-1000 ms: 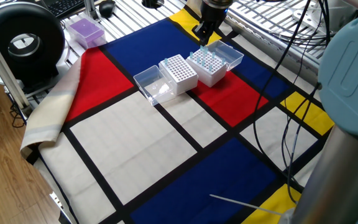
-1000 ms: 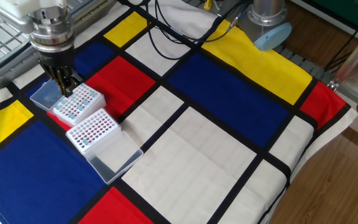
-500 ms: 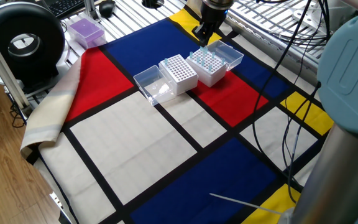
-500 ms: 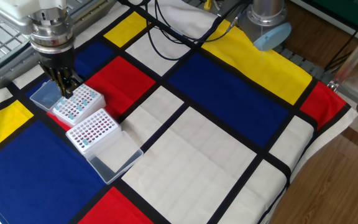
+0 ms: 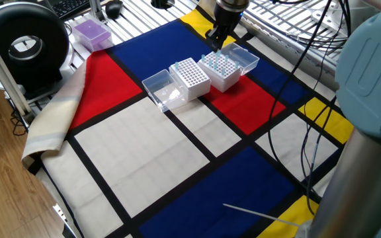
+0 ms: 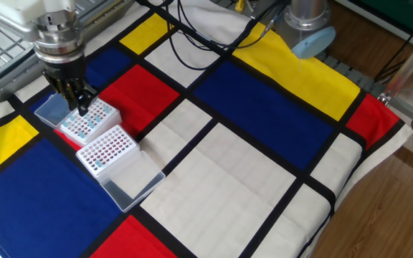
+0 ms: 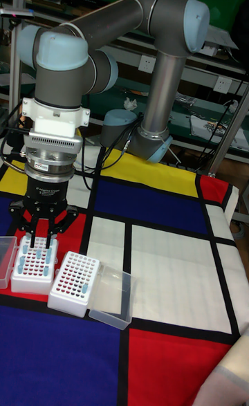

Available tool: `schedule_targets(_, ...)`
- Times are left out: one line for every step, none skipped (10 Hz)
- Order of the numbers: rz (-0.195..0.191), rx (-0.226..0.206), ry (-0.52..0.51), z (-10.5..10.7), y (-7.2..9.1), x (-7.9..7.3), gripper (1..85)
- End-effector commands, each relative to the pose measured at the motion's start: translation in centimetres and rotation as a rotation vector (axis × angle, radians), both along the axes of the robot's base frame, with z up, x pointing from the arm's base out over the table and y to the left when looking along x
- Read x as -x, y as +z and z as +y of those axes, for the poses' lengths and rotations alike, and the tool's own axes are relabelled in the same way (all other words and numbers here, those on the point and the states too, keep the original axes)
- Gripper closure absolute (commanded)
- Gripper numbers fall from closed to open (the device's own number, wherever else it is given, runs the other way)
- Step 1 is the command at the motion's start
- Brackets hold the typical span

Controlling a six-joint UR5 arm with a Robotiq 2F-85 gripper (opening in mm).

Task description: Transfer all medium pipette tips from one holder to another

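Observation:
Two white racks stand side by side on the colour-block cloth, each with its clear lid folded open. The rack under my gripper (image 5: 220, 70) (image 6: 87, 120) (image 7: 32, 265) holds pale blue medium pipette tips (image 5: 218, 64) (image 7: 31, 261) in part of its holes. The neighbouring rack (image 5: 190, 74) (image 6: 106, 148) (image 7: 74, 283) shows only one tip. My gripper (image 5: 215, 43) (image 6: 82, 108) (image 7: 33, 242) hangs just above the first rack's far edge with its fingers partly open. Whether a tip sits between them is too small to tell.
A purple box (image 5: 90, 33) and a black round device (image 5: 24, 43) stand beyond the cloth's corner. Cables (image 6: 214, 32) trail across the cloth near the arm's base. The open lids (image 5: 160, 86) (image 6: 131, 179) lie flat beside the racks. A thin white rod (image 5: 263, 217) lies near one edge.
My gripper has stayed at about the same height above the rack; the racks have not moved.

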State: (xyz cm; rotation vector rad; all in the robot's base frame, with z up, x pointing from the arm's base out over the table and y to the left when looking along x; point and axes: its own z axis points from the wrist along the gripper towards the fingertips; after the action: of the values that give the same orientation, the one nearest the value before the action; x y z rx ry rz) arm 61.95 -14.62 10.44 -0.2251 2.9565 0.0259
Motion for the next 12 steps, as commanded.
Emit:
schedule_targets(-0.001,-0.011,0.016,0.0,-0.1,-0.1,54.3)
schedule_targets(0.000,-0.015,0.012,0.1,-0.1,-0.1,54.3)
schedule_targets(-0.003,-0.020,0.004,0.3,-0.2,-0.4,54.3)
schedule_targets(-0.006,-0.026,-0.007,0.9,-0.3,-0.7,54.3)
schedule_targets(-0.009,-0.028,-0.014,1.6,-0.2,-1.2,54.3)
schedule_targets(-0.004,-0.023,-0.025,2.3,0.1,-1.6,54.7)
schedule_targets(0.001,-0.023,-0.034,3.2,0.6,-2.0,55.0)
schedule_targets(-0.002,-0.022,-0.032,3.9,0.6,-2.5,55.3)
schedule_targets(-0.005,-0.021,-0.046,5.0,0.3,-3.1,55.3)
schedule_targets(-0.008,-0.006,-0.066,6.0,-0.1,-3.6,55.3)
schedule_targets(-0.015,0.010,-0.078,7.0,-0.2,-4.2,56.0)
schedule_targets(-0.013,0.005,-0.079,7.8,-0.1,-4.8,56.0)
